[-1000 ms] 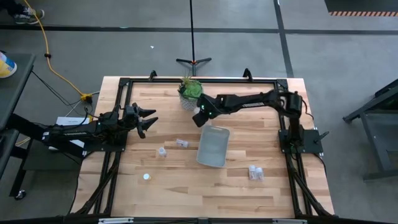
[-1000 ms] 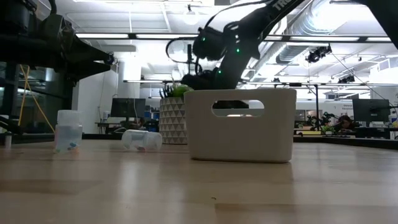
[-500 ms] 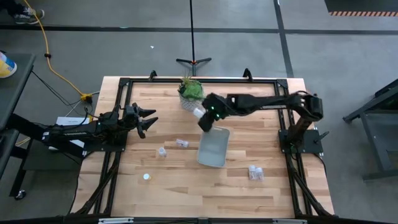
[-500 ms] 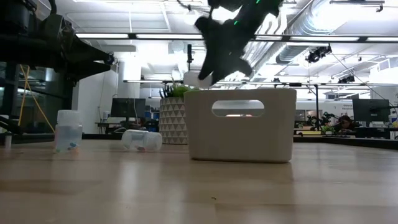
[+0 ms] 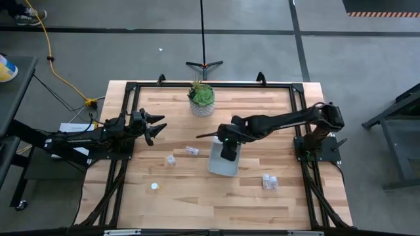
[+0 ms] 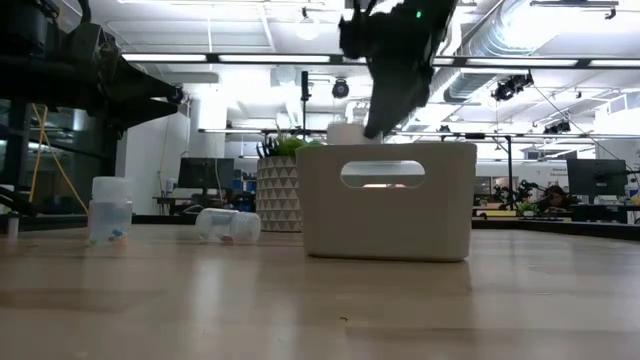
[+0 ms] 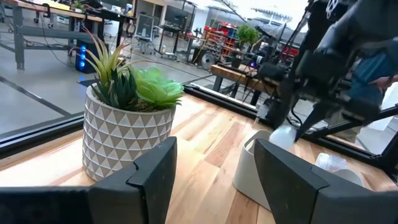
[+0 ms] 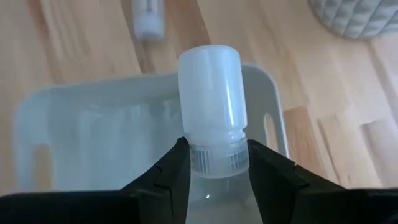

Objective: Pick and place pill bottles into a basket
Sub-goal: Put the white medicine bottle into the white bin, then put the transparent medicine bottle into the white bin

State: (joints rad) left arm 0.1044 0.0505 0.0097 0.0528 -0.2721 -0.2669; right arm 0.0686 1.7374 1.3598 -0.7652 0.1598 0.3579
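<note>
My right gripper hangs over the pale basket at the table's middle, shut on a whitish pill bottle. In the low view the bottle shows just above the basket's rim. My left gripper is open and empty at the table's left. One loose bottle lies on its side left of the basket and another stands upright. A small one sits near the front left. Bottles sit right of the basket. My right gripper pinches the bottle at its ribbed band between the two fingers, one on each side. The fingers point down from above. The bottle's smooth white end points away from the fingers, clear of the basket below.
A white-potted green plant stands at the table's far side, behind the basket; it also shows in the left wrist view. Bare wood lies along the near edge and the far right.
My right gripper has risen from beside the plant with the bottle and gone toward the table's near edge, and now stands over the basket. The bottle is lifted clear.
</note>
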